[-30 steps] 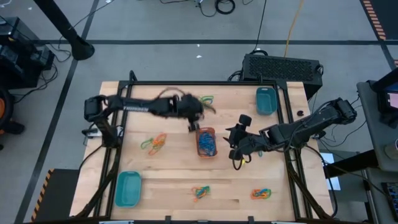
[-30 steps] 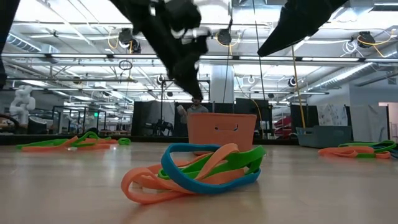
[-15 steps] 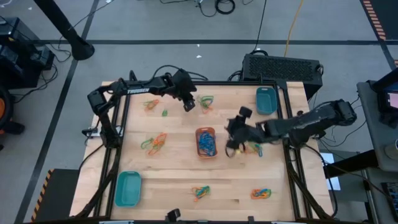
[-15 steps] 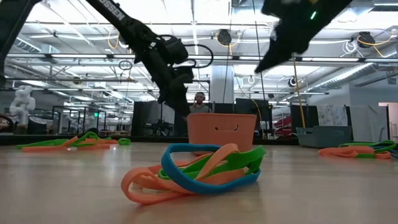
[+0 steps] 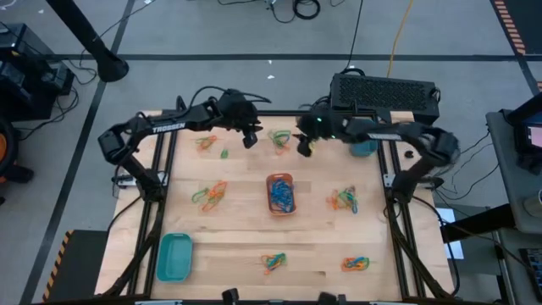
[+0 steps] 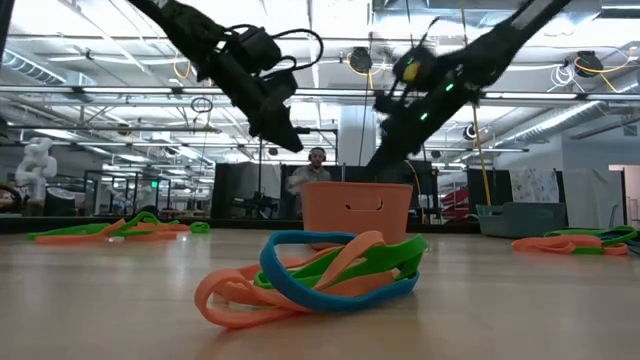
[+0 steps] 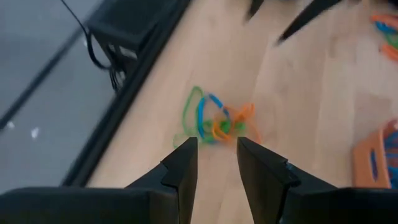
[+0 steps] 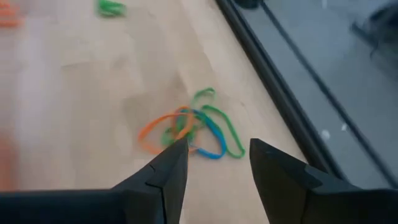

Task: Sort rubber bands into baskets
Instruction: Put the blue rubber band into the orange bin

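at the near edge of the surface (image 5: 237,241) sit a teal basket (image 5: 174,257) at 7 o'clock, a tangle of rubber bands (image 5: 273,262) at 6 o'clock and another tangle (image 5: 356,264) at 5 o'clock. in the middle stands the orange basket (image 5: 281,193) with blue bands inside; a loose bunch (image 5: 209,195) lies at its 9 o'clock and another bunch (image 5: 343,200) at its 3 o'clock. farther back, toward 12 o'clock, a small cluster (image 5: 280,136) of green, blue and orange bands rests near the far rail. the left end effector (image 5: 251,141) hangs just to that cluster's 9 o'clock side, its two fingers apart and holding nothing; from its wrist the cluster (image 7: 214,121) lies just ahead of the fingertips (image 7: 186,147). the right end effector (image 5: 304,146) hangs at the cluster's 3 o'clock side, fingers also spread and empty, with the cluster (image 8: 189,129) just beyond them. more bands (image 5: 206,142) lie at 11 o'clock, and the second teal basket (image 5: 362,146) sits at 1 o'clock, partly under the right arm.
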